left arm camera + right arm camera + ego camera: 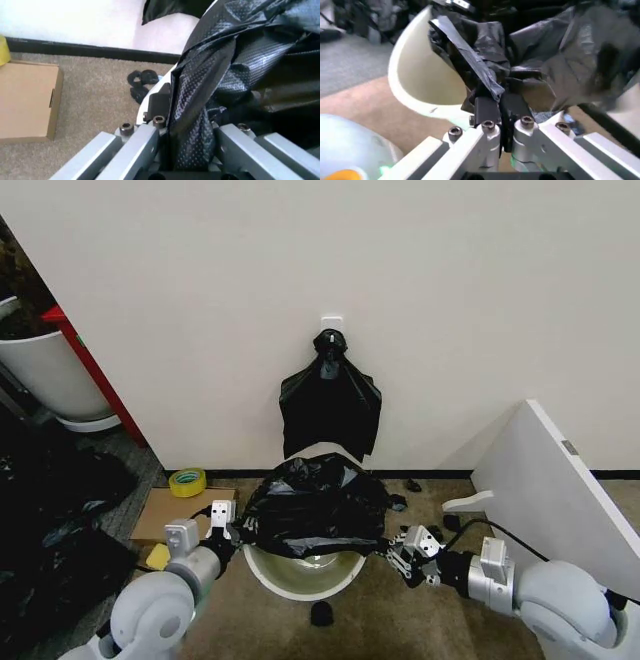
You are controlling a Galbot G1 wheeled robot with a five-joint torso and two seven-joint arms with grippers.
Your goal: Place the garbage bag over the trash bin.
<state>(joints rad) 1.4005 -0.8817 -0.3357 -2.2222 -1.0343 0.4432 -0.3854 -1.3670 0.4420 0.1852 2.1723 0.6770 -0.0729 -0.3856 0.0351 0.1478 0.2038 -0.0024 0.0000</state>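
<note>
Left claw is clamped on the left edge of the garbage bag, at the rim of the trash bin. The bin stands on the carpet by the wall, the bag draped over its far half, its near interior exposed. Right claw is pinched tight on the bag's right edge.

Garbage bags, one trash bin
</note>
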